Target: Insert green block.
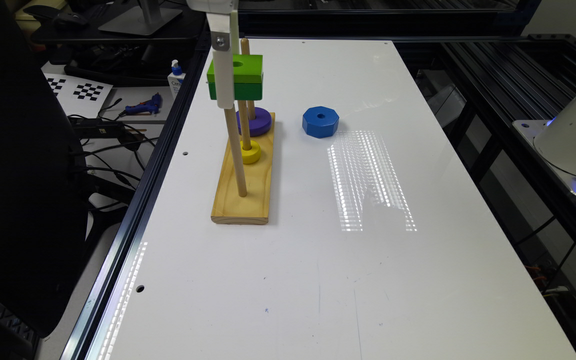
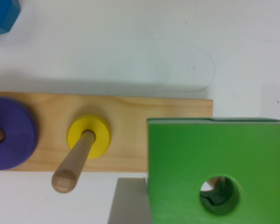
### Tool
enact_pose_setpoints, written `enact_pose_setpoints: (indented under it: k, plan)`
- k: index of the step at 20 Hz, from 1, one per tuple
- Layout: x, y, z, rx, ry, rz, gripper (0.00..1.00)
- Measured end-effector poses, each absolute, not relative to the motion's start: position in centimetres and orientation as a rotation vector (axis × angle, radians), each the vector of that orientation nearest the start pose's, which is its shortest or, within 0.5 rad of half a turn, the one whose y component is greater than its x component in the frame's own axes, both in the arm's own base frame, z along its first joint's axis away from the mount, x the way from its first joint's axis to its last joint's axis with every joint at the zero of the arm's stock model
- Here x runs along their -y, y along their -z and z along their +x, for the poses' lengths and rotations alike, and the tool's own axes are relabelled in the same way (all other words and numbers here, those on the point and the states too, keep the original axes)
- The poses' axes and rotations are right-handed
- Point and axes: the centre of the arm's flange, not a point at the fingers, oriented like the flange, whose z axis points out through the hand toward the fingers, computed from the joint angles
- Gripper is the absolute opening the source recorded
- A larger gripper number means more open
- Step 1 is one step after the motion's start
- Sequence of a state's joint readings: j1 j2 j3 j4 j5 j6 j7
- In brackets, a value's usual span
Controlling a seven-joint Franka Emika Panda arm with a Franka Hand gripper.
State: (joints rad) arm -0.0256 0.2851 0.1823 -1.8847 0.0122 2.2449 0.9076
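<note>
The green block hangs in the air above the wooden peg base, with my gripper shut on its sides. In the wrist view the green block covers one end of the base, and a grey finger lies against its side. Through its round hole I see a bit of white and a dark shape, no clear peg tip. The bare peg rises at the near end of the base, behind my white finger. Whether any peg has entered the hole I cannot tell.
A yellow ring sits on the middle peg and a purple ring on the far peg. A blue octagonal block lies on the white table, to the exterior view's right of the base. Cables and clutter lie beyond the table's left edge.
</note>
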Motion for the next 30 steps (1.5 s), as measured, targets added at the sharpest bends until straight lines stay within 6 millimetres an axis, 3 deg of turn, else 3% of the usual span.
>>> enact_pose_setpoints:
  k: [30]
  plan:
    - [-9.37, -35.74, 62.14, -1.140, 0.034, -2.834, 0.00]
